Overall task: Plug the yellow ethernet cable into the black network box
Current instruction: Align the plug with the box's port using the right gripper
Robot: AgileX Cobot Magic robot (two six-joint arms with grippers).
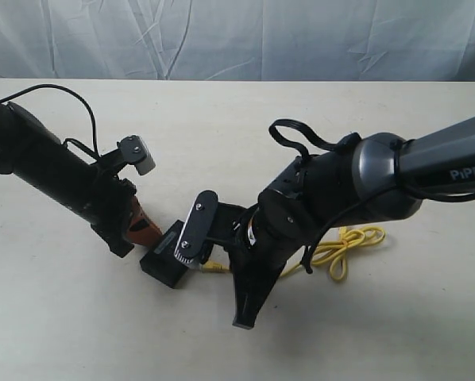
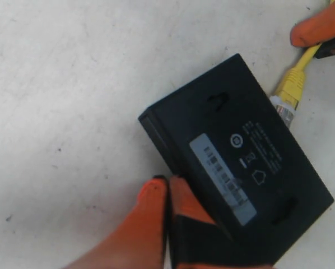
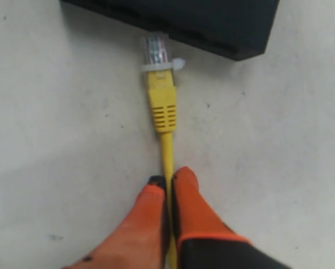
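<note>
The black network box (image 2: 235,162) lies flat on the table, its white label strip facing up. My left gripper (image 2: 167,185) is shut, its orange fingertips pressed against the box's near edge with nothing between them. In the right wrist view my right gripper (image 3: 168,182) is shut on the yellow ethernet cable (image 3: 166,148), a short way behind its yellow boot. The clear plug (image 3: 157,50) points at the box's side (image 3: 184,17) and its tip meets that side; most of the plug is still outside. The cable's looped knot (image 1: 345,250) lies to the right of the right gripper.
The pale table (image 1: 364,333) carries both arms, which converge at the box (image 1: 167,260) near the middle front. A grey cloth backdrop (image 1: 237,36) hangs behind the far edge. Black arm cables (image 1: 297,135) loop above the right wrist.
</note>
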